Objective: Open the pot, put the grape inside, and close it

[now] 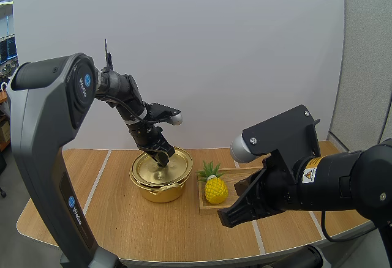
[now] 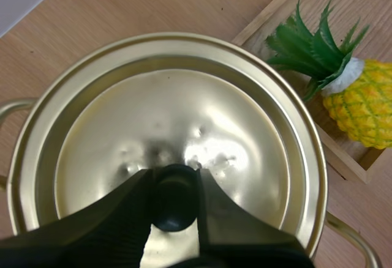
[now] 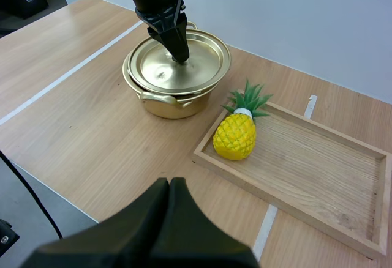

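A gold pot (image 1: pixel 160 193) stands on the wooden table with its gold lid (image 1: pixel 153 169) on top, the lid slightly tilted toward the right. My left gripper (image 1: pixel 164 161) reaches down over the lid's middle. Seen from the left wrist, its fingers (image 2: pixel 128 213) are shut on the black lid knob (image 2: pixel 174 197) at the centre of the lid (image 2: pixel 165 127). A yellow toy pineapple (image 1: pixel 215 188) lies on the near end of a wooden tray (image 3: pixel 306 170), right of the pot (image 3: pixel 165 100). My right gripper (image 3: pixel 170 185) is shut on nothing, held well above the table near the tray.
The wooden tray (image 1: pixel 242 173) lies to the right of the pot and behind my right arm. The pot's side handles (image 2: pixel 12 106) stick out to either side. Bare table lies left of and in front of the pot.
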Controlling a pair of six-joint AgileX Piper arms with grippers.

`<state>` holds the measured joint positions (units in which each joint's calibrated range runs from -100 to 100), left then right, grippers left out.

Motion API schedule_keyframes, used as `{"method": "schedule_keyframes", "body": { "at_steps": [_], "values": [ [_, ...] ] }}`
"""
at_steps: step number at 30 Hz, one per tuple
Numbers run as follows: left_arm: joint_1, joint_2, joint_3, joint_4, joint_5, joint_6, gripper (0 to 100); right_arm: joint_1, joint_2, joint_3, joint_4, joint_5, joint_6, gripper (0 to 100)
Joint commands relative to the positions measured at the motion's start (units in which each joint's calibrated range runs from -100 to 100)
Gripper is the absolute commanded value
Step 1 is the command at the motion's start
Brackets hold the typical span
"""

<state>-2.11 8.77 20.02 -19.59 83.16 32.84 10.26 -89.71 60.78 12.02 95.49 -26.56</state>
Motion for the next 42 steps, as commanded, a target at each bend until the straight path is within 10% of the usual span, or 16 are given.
{"method": "schedule_keyframes", "body": {
  "at_steps": [1,20,23,27,42],
  "values": [
    [-0.09,0.1,-0.2,3.0,1.4,-1.4,0,-0.2,-0.6,0.0,0.2,0.2,-0.6,0],
    [-0.09,0.1,-0.2,2.9,7.5,-2.5,1,-0.2,-0.6,0.0,0.2,0.2,-0.6,0],
    [-0.09,0.1,-0.2,1.6,8.2,-2.1,24,-0.2,-0.6,0.0,0.2,0.2,-0.6,0],
    [-0.09,0.0,-0.2,0.2,10.1,-1.8,100,-0.2,-0.6,0.0,0.2,0.2,-0.6,0],
    [-0.09,-15.5,-1.9,4.0,16.8,-3.4,100,-0.2,-0.6,0.0,0.2,0.2,-0.6,0]
  ]
}}
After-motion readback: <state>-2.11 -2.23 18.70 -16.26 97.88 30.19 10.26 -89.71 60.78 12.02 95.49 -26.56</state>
